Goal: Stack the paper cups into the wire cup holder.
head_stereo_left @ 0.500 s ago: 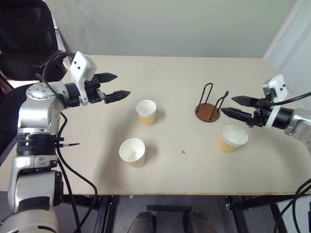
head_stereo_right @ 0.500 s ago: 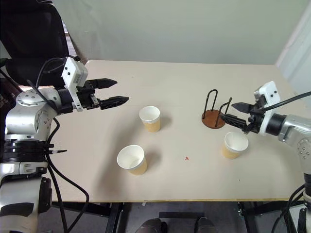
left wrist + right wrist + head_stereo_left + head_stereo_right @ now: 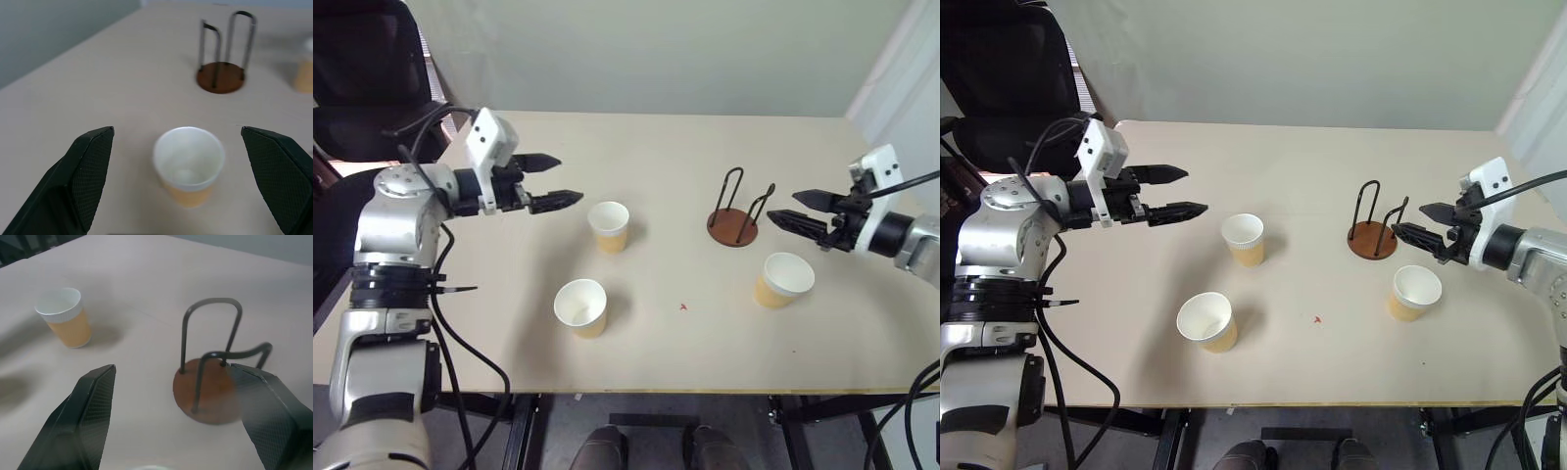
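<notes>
Three paper cups stand upright on the table: one in the middle (image 3: 608, 226), one nearer the front (image 3: 580, 307) and one on the right (image 3: 783, 279). The wire cup holder (image 3: 732, 227), a reddish-brown disc with black wire loops, stands empty behind the right cup. My left gripper (image 3: 566, 179) hovers open just left of the middle cup, pointing at it; the left wrist view frames that cup (image 3: 189, 166) between the fingers. My right gripper (image 3: 786, 207) hovers open just right of the holder and above the right cup, empty. In the right wrist view the holder (image 3: 210, 389) lies straight ahead.
The beige table (image 3: 685, 147) has free room at the back and along its front edge. A tiny red mark (image 3: 682, 306) sits on the tabletop between the front and right cups. A dark chair (image 3: 362, 78) stands beyond the table's far left corner.
My left gripper has edged right, closer to the middle cup. My right gripper has drawn back a little to the right, away from the holder. The cups and holder have not moved.
</notes>
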Robot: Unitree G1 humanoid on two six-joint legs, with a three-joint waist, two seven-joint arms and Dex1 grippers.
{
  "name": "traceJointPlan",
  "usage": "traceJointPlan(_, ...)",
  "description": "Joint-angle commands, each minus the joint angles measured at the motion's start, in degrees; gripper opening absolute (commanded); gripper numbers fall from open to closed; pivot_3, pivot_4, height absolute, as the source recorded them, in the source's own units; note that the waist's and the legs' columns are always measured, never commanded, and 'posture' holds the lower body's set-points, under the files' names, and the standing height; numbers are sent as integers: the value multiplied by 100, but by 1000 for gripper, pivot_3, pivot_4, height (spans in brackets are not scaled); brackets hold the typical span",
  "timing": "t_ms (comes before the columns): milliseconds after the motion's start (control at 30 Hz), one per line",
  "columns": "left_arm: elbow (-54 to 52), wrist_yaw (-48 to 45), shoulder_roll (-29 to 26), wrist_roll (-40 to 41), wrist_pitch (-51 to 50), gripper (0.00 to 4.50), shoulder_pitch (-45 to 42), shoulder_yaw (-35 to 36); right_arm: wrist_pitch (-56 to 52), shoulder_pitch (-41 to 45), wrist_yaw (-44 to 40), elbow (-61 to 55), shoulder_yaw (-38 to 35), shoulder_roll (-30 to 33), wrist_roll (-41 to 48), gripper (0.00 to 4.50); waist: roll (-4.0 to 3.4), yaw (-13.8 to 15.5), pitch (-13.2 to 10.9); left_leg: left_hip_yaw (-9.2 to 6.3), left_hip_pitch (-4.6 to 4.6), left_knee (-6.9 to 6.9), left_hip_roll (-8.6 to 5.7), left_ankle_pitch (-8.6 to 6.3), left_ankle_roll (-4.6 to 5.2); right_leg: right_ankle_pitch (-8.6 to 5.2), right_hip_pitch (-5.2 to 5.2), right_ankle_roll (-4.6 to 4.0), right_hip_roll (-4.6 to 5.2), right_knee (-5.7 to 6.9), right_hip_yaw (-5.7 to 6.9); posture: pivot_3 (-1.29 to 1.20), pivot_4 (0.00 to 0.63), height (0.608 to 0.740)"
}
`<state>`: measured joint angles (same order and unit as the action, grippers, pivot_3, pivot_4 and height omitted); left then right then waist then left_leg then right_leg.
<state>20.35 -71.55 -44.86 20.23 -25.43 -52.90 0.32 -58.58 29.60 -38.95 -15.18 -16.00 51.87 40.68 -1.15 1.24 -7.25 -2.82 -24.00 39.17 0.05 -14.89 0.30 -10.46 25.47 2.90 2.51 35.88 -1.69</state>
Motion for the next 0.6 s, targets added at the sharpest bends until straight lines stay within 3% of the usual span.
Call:
traceJointPlan(33, -84, -449, 40, 60, 86, 4468, -246, -137, -287, -181, 168, -337, -189, 115, 82, 3810, 0, -1, 0, 0, 0, 0, 0, 0, 0, 0, 0, 0, 0, 0, 0, 0, 150, 740)
traceJointPlan(200, 67, -509, 196, -62, 196, 4468, -419, -254, -466, -333, 131, -424, -178, 156, 151, 3810, 0, -7, 0, -1, 0, 1, 1, 0, 0, 1, 0, 1, 1, 3, -1, 0, 150, 740)
traceJointPlan(600, -65, -453, 215, -19, 236, 4468, -287, -163, -23, 327, 412, 514, 579, -267, -600, 3810, 0, -41, 0, -1, 1, 1, 1, 2, 5, 3, 2, 5, 1, 2, -1, 0, 150, 740)
